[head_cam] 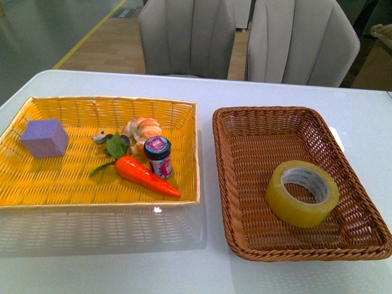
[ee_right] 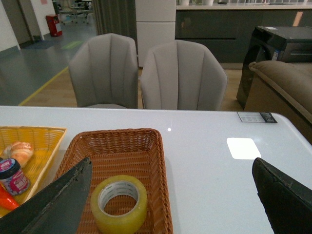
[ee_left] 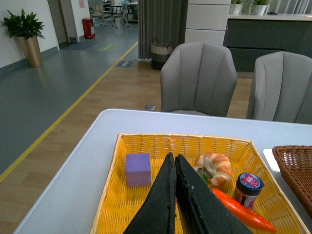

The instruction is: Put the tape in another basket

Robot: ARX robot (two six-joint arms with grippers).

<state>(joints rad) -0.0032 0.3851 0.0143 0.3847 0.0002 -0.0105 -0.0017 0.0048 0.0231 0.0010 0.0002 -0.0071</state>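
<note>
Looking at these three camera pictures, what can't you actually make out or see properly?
- Small grey thing by the leaf, front view: too small to identify.
- Jar label, every view: print too small to read.
- Tape core lettering: too blurred to read.
- Brown basket, left wrist view: cut off by the edge.
- Both arms: absent from the front view.

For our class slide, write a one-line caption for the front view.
Tape roll lying in the brown basket, beside a yellow basket of toy food.

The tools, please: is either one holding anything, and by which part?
Nothing is held: the left tool is shut empty, the right tool open.
</note>
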